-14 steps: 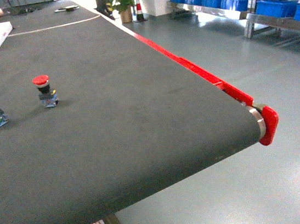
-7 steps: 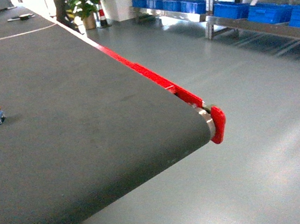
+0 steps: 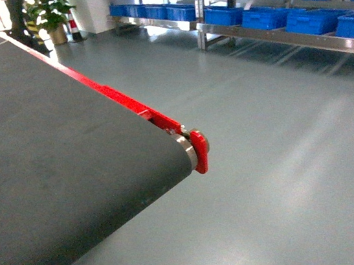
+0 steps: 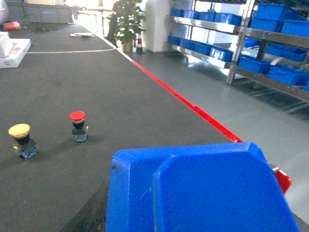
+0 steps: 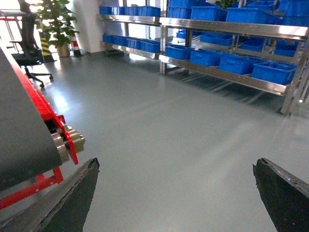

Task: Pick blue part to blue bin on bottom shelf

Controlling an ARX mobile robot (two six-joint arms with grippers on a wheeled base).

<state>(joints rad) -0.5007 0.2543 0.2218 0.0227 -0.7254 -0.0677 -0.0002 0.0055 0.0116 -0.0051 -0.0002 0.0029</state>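
Blue part (image 4: 203, 191): fills the lower half of the left wrist view, right up against the camera and held above the conveyor belt (image 4: 120, 96) near its end edge. We see broad flat blue faces with chamfered corners and no finer detail.

Left gripper (image 4: 193, 222): clamped on the blue part. Only one dark finger (image 4: 89, 212) shows, pressed along the part's left side; the other is hidden behind the part. The wrist looks level down the length of the belt.

Right gripper (image 5: 176, 193): fingers spread wide, nothing between them. They show as two dark tips at the lower corners of the right wrist view. The wrist is level and low, beside the belt's end roller (image 5: 65, 145), facing across the grey floor (image 5: 169, 130) toward the rack.

Bottom shelf (image 5: 227, 75): a steel rail of the rack on the far side of the floor, well apart from both grippers. Blue bins (image 5: 270, 71) sit in a row on it, with more on the level above.

On the belt, toward its left edge in the left wrist view: a red push-button (image 4: 77, 125) and a yellow push-button (image 4: 21, 140), both upright, near each other but not touching. A white box (image 4: 12, 48) lies farther back at the same edge.

A red end cap (image 3: 199, 150) marks the belt's end corner. A potted plant (image 3: 50, 12) stands on the floor beyond the belt's far end.
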